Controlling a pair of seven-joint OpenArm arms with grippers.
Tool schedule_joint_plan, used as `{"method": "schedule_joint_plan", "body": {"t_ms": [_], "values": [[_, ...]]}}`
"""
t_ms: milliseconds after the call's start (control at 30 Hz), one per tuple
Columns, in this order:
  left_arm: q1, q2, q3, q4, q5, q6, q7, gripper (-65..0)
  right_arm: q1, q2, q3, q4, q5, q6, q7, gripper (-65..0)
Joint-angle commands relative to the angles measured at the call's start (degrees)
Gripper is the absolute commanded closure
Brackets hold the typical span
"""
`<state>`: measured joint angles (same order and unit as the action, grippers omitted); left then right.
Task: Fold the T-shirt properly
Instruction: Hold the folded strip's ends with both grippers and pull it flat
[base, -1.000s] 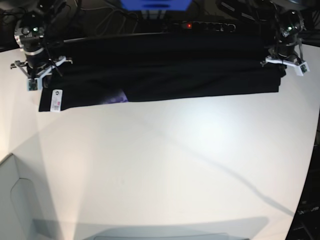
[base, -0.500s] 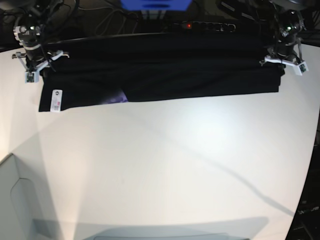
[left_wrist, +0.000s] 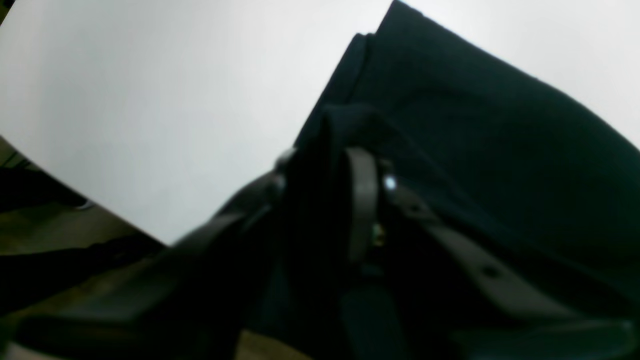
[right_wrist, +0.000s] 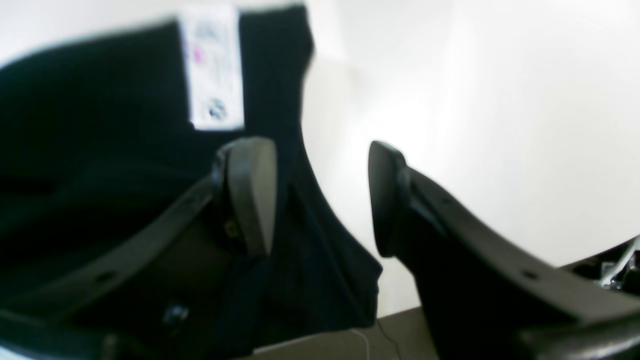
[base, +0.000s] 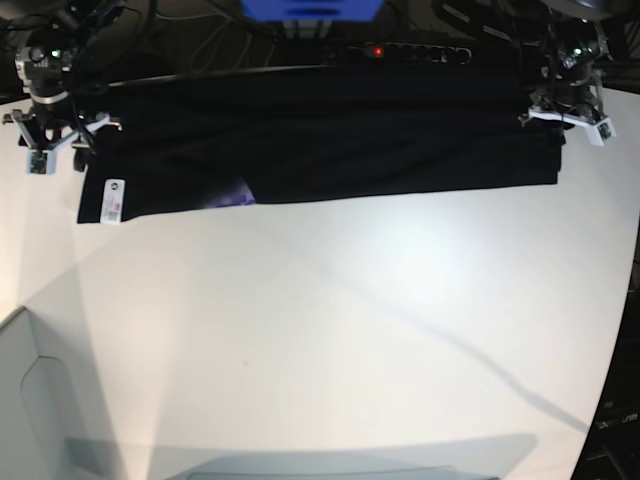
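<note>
Black fabric of the T-shirt (base: 320, 135) lies along the far edge of the white table (base: 350, 330), already folded lengthwise into a long narrow band, white label (base: 113, 200) at one end. The right gripper (right_wrist: 320, 195) stands wide and empty beside that end. The left gripper (left_wrist: 325, 190) seems to pinch a dark fold, though blur leaves it unsure. Crosswise folds look left to do.

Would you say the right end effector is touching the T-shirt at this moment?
Cannot tell. In the right wrist view the right end effector stands open, one pad overlapping the T-shirt, but no contact or gap shows plainly.
</note>
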<state>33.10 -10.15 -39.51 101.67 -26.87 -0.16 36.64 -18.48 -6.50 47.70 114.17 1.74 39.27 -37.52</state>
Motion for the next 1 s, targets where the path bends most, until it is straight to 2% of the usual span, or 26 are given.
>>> {"method": "schedule_joint_plan", "body": {"t_ms": [0,100,300,400,667,833,967], "values": [[0.3,-0.6,-0.2,1.1,-0.1,0.4,-1.1,-19.5,-0.1,0.4,0.3,1.0,0.6,0.7,0.9,-30.5],[0.9,-0.6,-0.3,1.1,-0.1,0.4,-1.1,-22.9,-0.9,-1.0,-0.6,0.9,0.8,0.7,0.9,-30.6],[1.1,-0.5,-0.7,3.9,-0.1,0.4,-1.1,-23.4,-4.0,-1.5,-10.4,-0.2,0.4,0.7,1.1,-30.6],[1.4,-0.5,-0.7,5.1,0.3,0.4,-1.0,-23.4,-4.3,-1.5,-13.1,-2.2,0.3,0.7,1.3,-30.6],[3.4,-0.6,-0.3,2.9,0.0,0.3,-1.1,-23.8,-3.2,-1.0,-14.4,-5.8,0.3,0.7,1.4,-30.6],[1.3,-0.6,1.0,-2.1,-0.1,0.2,-1.1,-34.2,-2.4,-0.3,-14.4,-9.3,0.3,0.7,1.4,-30.6],[0.7,-1.1,3.9,-4.7,-0.1,0.2,-1.7,-35.7,-1.3,0.7,-14.4,-11.4,0.3,0.7,1.4,-30.6]]}}
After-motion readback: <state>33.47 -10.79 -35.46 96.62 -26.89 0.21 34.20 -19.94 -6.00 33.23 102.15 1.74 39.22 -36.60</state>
